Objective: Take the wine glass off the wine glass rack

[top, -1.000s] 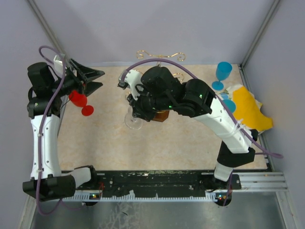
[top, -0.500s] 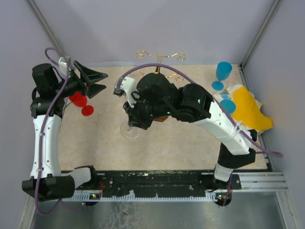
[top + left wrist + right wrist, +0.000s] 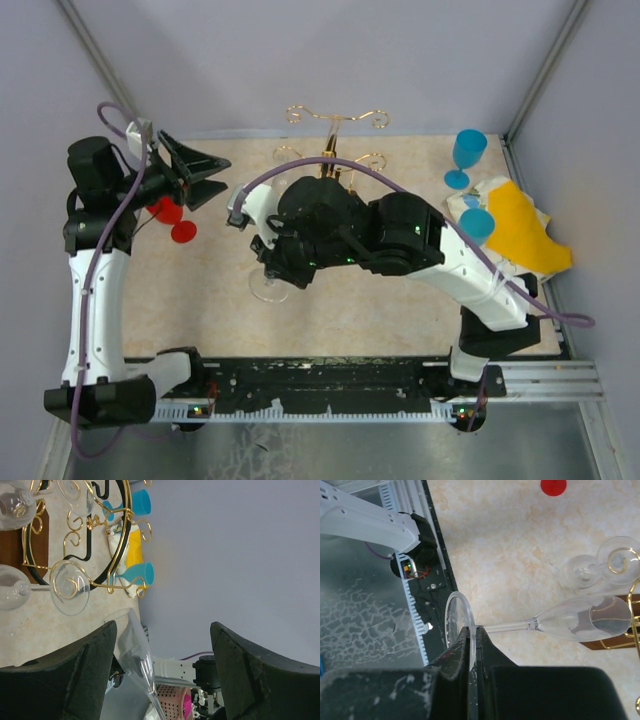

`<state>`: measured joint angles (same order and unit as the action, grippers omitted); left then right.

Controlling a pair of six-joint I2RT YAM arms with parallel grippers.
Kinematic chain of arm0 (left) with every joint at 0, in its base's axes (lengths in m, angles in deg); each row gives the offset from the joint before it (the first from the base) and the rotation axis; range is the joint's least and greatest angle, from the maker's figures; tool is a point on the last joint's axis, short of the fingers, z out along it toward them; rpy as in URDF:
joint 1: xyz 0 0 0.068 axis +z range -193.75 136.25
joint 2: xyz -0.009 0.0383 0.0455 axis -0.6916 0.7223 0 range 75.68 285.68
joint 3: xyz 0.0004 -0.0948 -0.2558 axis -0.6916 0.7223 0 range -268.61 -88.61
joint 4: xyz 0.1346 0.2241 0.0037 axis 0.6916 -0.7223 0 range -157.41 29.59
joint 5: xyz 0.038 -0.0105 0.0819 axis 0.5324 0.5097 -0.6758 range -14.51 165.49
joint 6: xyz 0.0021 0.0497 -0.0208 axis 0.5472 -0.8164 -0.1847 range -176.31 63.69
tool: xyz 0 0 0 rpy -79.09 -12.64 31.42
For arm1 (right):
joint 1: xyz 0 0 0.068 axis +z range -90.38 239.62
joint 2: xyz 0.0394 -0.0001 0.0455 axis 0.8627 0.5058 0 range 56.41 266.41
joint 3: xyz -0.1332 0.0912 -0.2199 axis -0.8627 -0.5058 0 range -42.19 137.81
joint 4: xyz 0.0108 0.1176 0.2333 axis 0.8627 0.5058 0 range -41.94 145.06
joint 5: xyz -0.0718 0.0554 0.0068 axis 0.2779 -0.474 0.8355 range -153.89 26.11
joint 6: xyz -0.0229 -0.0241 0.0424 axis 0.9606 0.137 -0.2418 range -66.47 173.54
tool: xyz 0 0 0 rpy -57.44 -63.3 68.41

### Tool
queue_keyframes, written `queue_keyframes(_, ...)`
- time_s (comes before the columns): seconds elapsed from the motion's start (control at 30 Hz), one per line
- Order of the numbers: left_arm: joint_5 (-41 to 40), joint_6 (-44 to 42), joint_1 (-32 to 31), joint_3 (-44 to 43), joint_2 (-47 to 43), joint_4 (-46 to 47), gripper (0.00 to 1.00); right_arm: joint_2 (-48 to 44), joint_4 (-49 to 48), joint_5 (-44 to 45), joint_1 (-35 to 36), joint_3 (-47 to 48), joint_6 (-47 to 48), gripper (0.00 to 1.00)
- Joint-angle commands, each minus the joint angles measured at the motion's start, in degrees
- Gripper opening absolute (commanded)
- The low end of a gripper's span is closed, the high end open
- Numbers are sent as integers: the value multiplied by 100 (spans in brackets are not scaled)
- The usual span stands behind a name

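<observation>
Your left arm stands upright at the left side, left gripper [image 3: 215, 170] spread wide, aimed rightward; your right arm bends across toward centre, right gripper [image 3: 472, 636] pinched tightly together.

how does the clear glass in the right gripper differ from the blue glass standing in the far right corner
Colour: the clear glass is colourless; the blue glass is blue. Pose: the clear glass is held tipped on its side; the blue glass stands upright on the table. State: the shut right gripper pinches the clear glass by its foot; nothing touches the blue glass. Both are stemmed, with a round foot.
</observation>
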<state>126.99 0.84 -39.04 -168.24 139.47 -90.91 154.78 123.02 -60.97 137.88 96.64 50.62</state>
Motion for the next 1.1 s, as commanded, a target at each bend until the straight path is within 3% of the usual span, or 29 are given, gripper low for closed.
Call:
queue_keyframes(0.0,176,-31,-86,46,-120,-159,81,-316,-306,462,45,172,373,0)
queue_keyframes(0.37,270,81,-383,251,-306,-443,81,-552,-625,973,277,27,982,0)
queue_keyframes(0.67,247,76,-852,-72,-63,-593,83,-445,-942,967,542,13,1608,0)
queue_keyframes(1.07,201,520,-1571,-77,173,-30,88,-51,-1015,826,736,222,1873,0)
